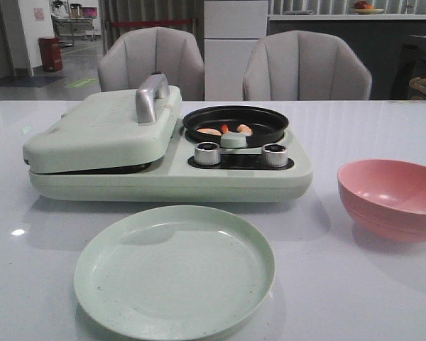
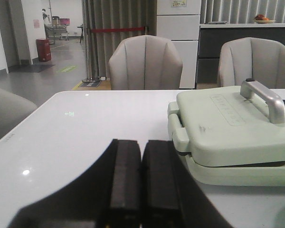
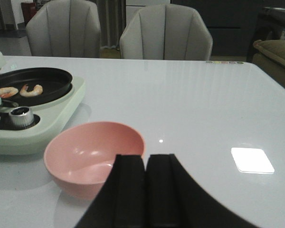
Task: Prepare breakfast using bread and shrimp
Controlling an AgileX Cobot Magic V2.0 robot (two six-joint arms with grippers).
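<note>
your left gripper [image 2: 141, 183] and right gripper [image 3: 146, 190] are both pressed together holding nothing, the shrimp [image 1: 227, 130] lie in the black pan [image 1: 266, 126], lid [image 1: 103, 128] down.

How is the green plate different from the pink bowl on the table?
The green plate is flat, wide and pale green; the pink bowl is deep, narrower and pink. The plate sits in front of the cooker, the bowl off to its right. Both are round and empty.

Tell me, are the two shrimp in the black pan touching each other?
Apart. The right wrist view shows black pan surface between the two shrimp.
</note>
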